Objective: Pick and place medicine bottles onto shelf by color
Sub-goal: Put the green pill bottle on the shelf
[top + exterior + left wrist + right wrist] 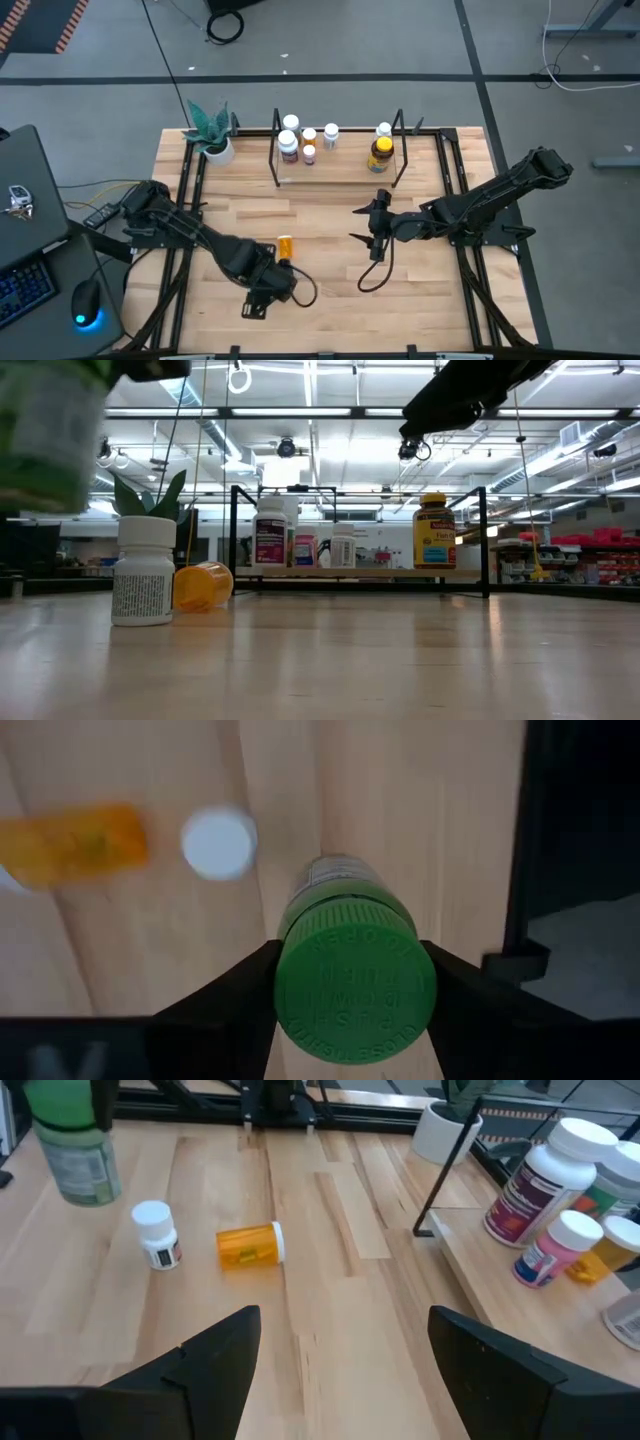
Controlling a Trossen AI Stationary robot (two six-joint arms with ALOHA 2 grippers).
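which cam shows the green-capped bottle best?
Left wrist view: the green-capped bottle fills the frame, cap clamped between the left end effector fingers. Right wrist view shows it lifted off the table. Low view: a blur. High view: hidden by the arm.

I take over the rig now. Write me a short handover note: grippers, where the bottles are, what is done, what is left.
Left gripper: shut on the green-capped bottle, lifted off the table.
Right gripper: open, empty, hovering mid-table.
Done: several bottles stand on the shelf, including the amber bottle with yellow lid.
Left: shelve the green-capped bottle; then the orange bottle, lying on its side, and the small white bottle, upright beside it.
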